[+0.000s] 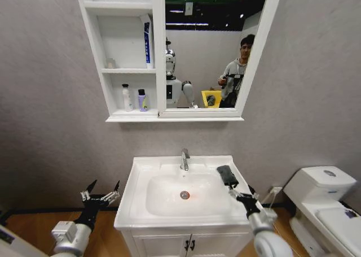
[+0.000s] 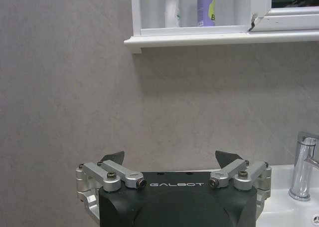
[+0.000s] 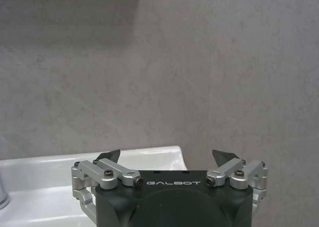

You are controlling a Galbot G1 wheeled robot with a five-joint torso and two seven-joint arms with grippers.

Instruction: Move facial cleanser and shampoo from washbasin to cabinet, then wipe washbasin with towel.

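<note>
1. Right gripper (image 1: 241, 192), fingers spread apart and holding nothing, hangs at the right front corner of the washbasin (image 1: 141, 172).
2. Left gripper (image 1: 101, 192), fingers likewise apart and empty, hangs left of the washbasin, clear of its rim.
3. Towel (image 1: 227, 175), a dark folded cloth, lies on the washbasin's right rim, just beyond the right gripper.
4. Bowl of the washbasin holds only its drain (image 1: 184, 195); the tap (image 1: 184, 159) stands at the back rim.
5. Cabinet (image 1: 93, 36) on the wall above: the bottom shelf holds a white bottle (image 1: 127, 97) and a purple bottle (image 1: 142, 100) side by side; the middle shelf holds a blue-and-white tube (image 1: 146, 41), upright.
6. Mirror (image 1: 214, 42) adjoins the shelves.
</note>
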